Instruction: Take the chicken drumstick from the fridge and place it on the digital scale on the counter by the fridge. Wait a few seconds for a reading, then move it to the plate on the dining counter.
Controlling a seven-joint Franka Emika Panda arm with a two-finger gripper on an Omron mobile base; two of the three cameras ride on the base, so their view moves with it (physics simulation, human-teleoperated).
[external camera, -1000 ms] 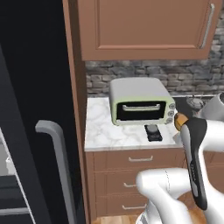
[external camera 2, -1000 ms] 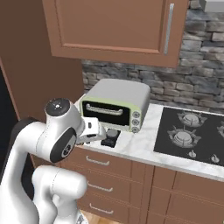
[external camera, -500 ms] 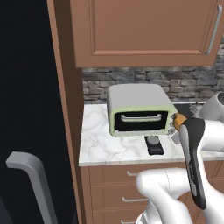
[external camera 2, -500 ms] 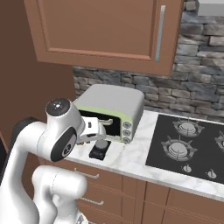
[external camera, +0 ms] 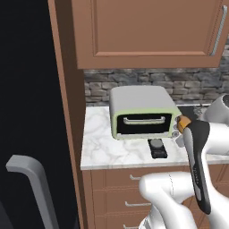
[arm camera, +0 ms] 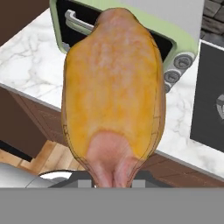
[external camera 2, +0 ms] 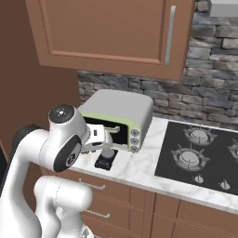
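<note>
Chicken drumstick [arm camera: 113, 92] gripped in the tool [external camera: 180, 126], held above the marble desk [external camera: 105, 145], just right of the toaster oven [external camera: 141, 112]. Small black scale [external camera: 157, 147] on the desk in front of the oven.

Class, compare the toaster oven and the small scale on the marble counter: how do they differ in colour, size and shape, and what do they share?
The toaster oven is pale green and grey with a dark glass door; the scale is black. The toaster oven is a tall, bulky box; the scale is a small, flat slab with a round pan. The toaster oven sits back by the stone wall; the scale lies in front of it, nearer the counter edge. Both rest on that counter.
</note>
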